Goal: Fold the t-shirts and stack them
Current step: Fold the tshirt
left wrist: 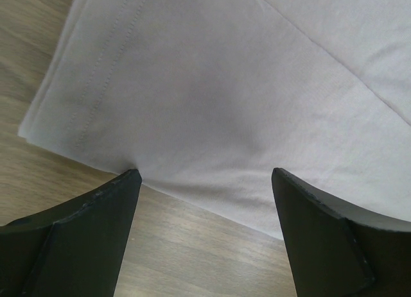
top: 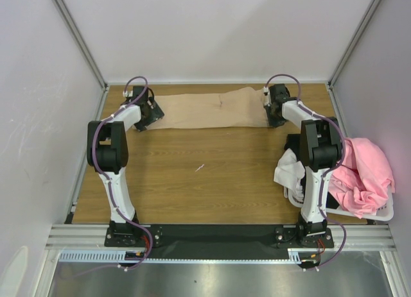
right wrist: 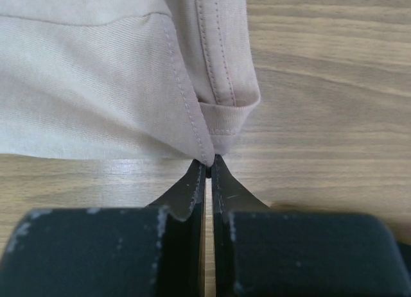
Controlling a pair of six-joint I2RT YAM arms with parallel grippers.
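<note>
A light tan t-shirt (top: 212,110) lies as a long flat strip across the back of the wooden table. My left gripper (top: 153,114) is at its left end, open, with its fingers either side of the near edge of the cloth (left wrist: 225,98); the gripper (left wrist: 202,175) holds nothing. My right gripper (top: 270,108) is at the shirt's right end. In the right wrist view the gripper (right wrist: 210,162) is shut, its tips pinching the hemmed corner of the tan shirt (right wrist: 96,85) just above the wood.
A white plastic laundry basket (top: 379,213) stands at the right edge, holding a pink shirt (top: 363,175). A white shirt (top: 289,169) and a black one (top: 295,143) spill out by the right arm. Enclosure walls stand close to the shirt's ends.
</note>
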